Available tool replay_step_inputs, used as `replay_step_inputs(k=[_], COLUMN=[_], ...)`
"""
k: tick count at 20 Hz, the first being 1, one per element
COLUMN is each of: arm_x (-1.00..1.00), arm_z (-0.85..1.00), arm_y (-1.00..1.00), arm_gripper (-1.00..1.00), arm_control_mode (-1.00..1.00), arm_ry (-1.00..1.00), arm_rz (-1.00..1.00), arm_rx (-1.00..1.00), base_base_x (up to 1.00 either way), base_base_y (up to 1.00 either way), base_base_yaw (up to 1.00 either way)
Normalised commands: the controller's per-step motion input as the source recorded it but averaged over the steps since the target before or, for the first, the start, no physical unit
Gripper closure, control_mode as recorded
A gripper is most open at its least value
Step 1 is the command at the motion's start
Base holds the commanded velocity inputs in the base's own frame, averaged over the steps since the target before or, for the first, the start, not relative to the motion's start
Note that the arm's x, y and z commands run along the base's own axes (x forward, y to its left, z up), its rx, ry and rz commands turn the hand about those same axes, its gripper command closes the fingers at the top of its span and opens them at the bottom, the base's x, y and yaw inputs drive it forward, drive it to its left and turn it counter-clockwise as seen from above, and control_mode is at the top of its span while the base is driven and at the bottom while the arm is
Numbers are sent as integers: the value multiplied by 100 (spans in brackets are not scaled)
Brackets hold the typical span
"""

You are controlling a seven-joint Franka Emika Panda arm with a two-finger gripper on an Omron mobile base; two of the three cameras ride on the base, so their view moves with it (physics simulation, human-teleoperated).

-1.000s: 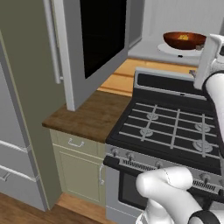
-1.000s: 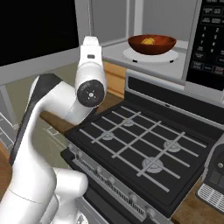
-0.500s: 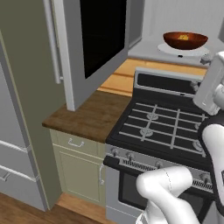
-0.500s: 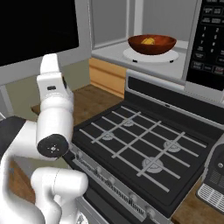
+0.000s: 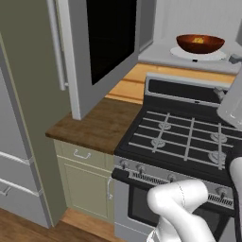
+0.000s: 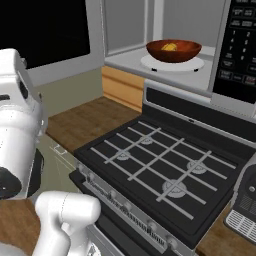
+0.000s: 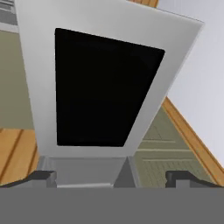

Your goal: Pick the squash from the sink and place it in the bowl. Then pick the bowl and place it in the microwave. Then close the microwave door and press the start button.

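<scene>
- Wide shallow reddish-brown bowl [image 6: 173, 50] sits centred on the white round turntable plate [image 6: 150, 63] inside the light grey microwave [image 6: 125, 22].
- Small yellow-orange squash [image 6: 169, 47] lies in the bowl.
- Microwave door [image 5: 101, 45] with black glass window stands swung open.
- Two-finger gripper [image 7: 109, 177] faces the door window, fingers spread wide, holding nothing.

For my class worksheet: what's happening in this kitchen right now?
The bowl, with the squash inside, already sits on the turntable in the microwave. The microwave door hangs wide open. The robot's claw, open and empty, faces the door's dark window, probably about to push it shut.
</scene>
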Motion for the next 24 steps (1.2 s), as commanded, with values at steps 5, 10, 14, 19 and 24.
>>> replay_step_inputs(k=[5, 10, 14, 19, 24], arm_x=[-30, -8, 0, 0, 0], arm_z=[-3, -28, -45, -37, -30], arm_y=[90, 91, 91, 77, 65], arm_gripper=[-100, -100, -100, -100, -100], arm_control_mode=[-100, -100, -100, -100, -100], arm_ry=[-1, -1, -3, -3, 0], arm_rz=[-7, -11, -7, -4, -3], arm_rx=[7, 6, 7, 2, 8], base_base_x=[0, 0, 0, 0, 0], base_base_y=[0, 0, 0, 0, 0], base_base_yaw=[0, 0, 0, 0, 0])
